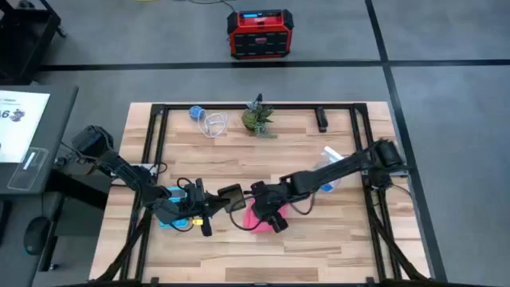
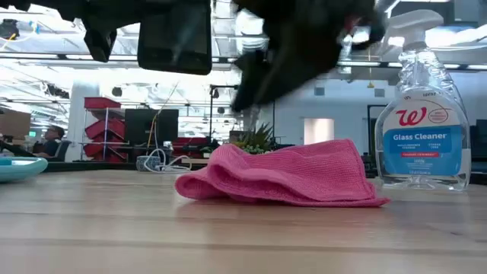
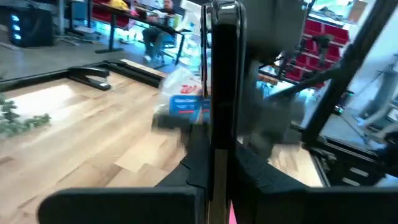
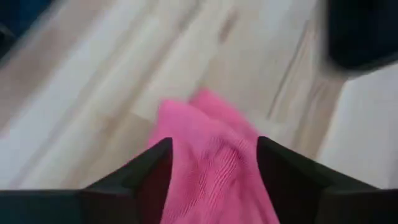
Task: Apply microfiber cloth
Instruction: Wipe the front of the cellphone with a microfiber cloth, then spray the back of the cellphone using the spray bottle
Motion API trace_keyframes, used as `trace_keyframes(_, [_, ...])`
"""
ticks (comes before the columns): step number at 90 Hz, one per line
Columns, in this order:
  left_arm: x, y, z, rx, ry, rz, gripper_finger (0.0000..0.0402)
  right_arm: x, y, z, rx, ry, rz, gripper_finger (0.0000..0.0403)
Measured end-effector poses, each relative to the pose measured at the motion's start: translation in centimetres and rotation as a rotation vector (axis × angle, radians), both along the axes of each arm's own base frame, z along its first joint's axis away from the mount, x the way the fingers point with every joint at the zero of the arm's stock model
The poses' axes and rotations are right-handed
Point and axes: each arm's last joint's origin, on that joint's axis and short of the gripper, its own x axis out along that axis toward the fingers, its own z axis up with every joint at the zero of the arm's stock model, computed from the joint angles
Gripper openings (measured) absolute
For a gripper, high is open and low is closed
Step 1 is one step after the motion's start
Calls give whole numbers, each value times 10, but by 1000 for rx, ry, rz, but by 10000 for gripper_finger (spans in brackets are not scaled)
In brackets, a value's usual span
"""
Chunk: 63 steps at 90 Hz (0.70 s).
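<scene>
The bright pink microfiber cloth (image 1: 253,222) lies bunched on the table (image 1: 335,239) near its front edge, its underside flat on the wood in the low view (image 2: 281,175). My right gripper (image 1: 269,214) hangs open just above the cloth, one finger over each side of the heap (image 4: 211,143). I see no touch. My left gripper (image 1: 209,209), left of the cloth, is shut on a black phone (image 1: 231,195), which shows high above the table (image 2: 173,34). My left gripper pinches the phone between its two fingers, one on each flat face, at the phone's end nearest the wrist (image 3: 219,163). The fingers come level from the table's left. The phone juts out beyond them edge-on, lifted clear of the table.
A glass cleaner spray bottle (image 2: 422,114) stands right of the cloth, under my right arm (image 1: 331,171). A light blue calculator (image 1: 174,221) lies beneath my left arm. A small plant (image 1: 257,118), a white cord (image 1: 211,123) and a black object (image 1: 322,119) sit along the far edge.
</scene>
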Motion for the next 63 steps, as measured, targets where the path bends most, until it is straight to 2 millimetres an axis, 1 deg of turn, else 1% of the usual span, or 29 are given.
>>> trace_keyframes(11, [0, -3, 0, -12, 5, -92, 13, -21, -2, 35, -98, -59, -14, 234])
trace_keyframes(21, [3, -4, 0, -38, 13, -233, 13, -39, 1, 71, -277, -209, -20, 226])
trace_keyframes(29, [7, -3, 1, -72, 16, -363, 13, -48, 8, 89, -425, -321, 82, 221])
trace_keyframes(35, [9, -1, 1, -91, 15, -450, 13, -51, 14, 96, -524, -395, 201, 219])
trace_keyframes(43, [15, 3, 3, -103, 23, -504, 13, -49, 18, 102, -659, -492, 331, 219])
trace_keyframes(50, [21, 7, 6, -101, 40, -508, 13, -42, 21, 101, -762, -551, 416, 219])
trace_keyframes(63, [30, 13, 10, -95, 86, -511, 13, -28, 31, 90, -898, -617, 527, 218])
